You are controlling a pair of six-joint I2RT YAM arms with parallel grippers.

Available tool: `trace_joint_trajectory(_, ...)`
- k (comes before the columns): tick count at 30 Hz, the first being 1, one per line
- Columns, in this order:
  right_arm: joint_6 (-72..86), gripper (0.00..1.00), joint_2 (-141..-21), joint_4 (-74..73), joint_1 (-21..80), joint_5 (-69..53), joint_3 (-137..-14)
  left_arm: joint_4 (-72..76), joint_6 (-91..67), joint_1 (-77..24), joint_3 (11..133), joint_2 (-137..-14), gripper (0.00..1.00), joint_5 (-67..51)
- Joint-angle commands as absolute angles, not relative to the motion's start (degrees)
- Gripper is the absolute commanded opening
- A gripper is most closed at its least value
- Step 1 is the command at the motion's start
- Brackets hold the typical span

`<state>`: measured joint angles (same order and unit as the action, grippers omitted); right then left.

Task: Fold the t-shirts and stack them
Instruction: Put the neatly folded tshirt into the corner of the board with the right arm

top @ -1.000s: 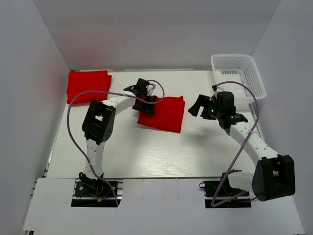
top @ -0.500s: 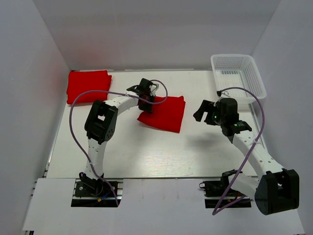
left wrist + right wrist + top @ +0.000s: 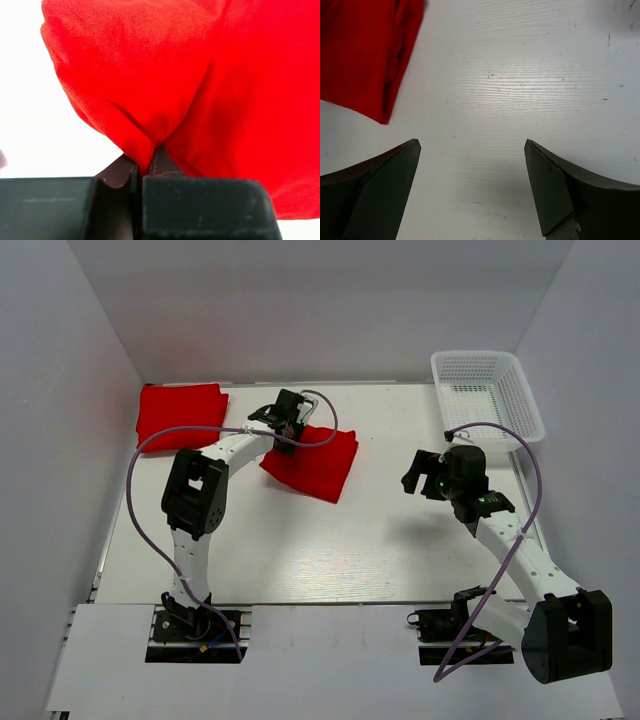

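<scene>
Left gripper (image 3: pixel 289 430): jaws clamped on bunched cloth at far-left corner of folded red t-shirt (image 3: pixel 312 465); wrist view shows fold pinched between fingertips (image 3: pixel 125 172). Shirt lies skewed, left of table centre. Second red t-shirt (image 3: pixel 180 415): folded flat, far-left corner of table (image 3: pixel 300 550). Right gripper (image 3: pixel 418 472): jaws spread wide, holding nothing, over bare table right of shirt. White mesh basket (image 3: pixel 490 390): far right.

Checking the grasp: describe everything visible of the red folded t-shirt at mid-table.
The plain bright red soft-cloth t-shirt, folded into a rough rectangle, lies skewed on the white table. The left gripper is shut on a bunched fold at its far-left corner. No print shows; nothing else touches it.
</scene>
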<state>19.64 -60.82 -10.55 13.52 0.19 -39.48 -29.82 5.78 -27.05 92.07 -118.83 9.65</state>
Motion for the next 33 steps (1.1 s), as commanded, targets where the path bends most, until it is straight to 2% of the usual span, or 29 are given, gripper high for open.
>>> trace_joint_trajectory(1, 17.6, 0.90, -60.5, -10.7, 13.4, 1.8, -39.3, -27.8, 11.5, -26.4, 93.7, -110.9, 0.00, 17.0)
trace_joint_trajectory(16, 19.6, 0.90, -60.1, -12.5, 13.5, 5.0, -39.9, -28.4, 24.3, -23.4, 104.2, -106.3, 0.00, 17.3)
trace_joint_trajectory(25, 20.1, 0.90, -58.4, -15.0, 13.5, 4.6, -41.8, -34.2, 28.5, -18.6, 119.3, -113.5, 0.00, 19.5)
trace_joint_trajectory(33, 20.3, 0.90, -58.6, -15.5, 13.5, 3.6, -42.7, -34.1, 29.1, -13.8, 123.0, -114.8, 0.00, 19.5)
